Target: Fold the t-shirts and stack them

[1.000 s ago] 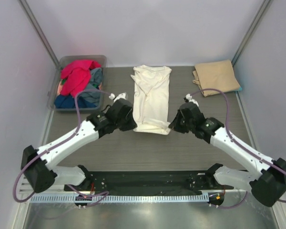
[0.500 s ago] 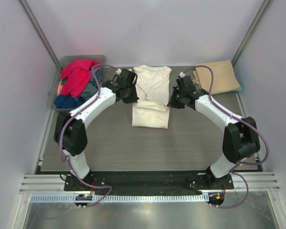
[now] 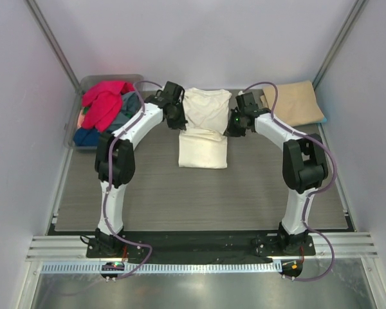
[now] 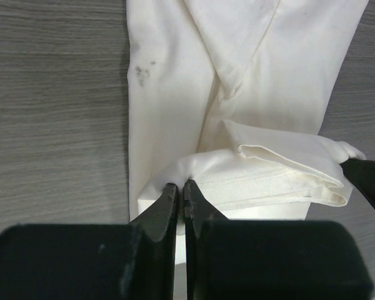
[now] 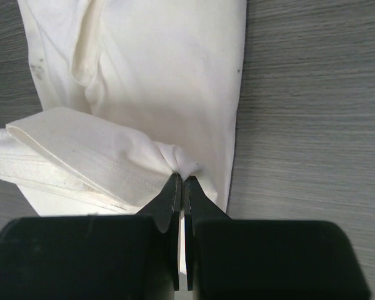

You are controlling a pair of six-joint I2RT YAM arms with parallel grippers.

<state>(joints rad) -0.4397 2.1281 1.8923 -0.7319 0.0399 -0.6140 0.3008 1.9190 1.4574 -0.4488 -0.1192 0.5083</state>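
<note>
Mid-fold: the cream-white t-shirt (image 3: 204,132) lay at the worktop's (image 3: 148,187) 12 o'clock, its hem doubled toward the collar. The left claw (image 4: 180,187) and right claw (image 5: 180,181) each pinched a hem corner. Next, I judged, lay the hem flat and release.

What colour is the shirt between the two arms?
The t-shirt is plain cream-white with a few dark specks; the left wrist view shows it best.

The left gripper (image 3: 178,120) and right gripper (image 3: 232,127) have carried the large cream-white cotton t-shirt's (image 3: 204,145) near hem back over its middle.
</note>
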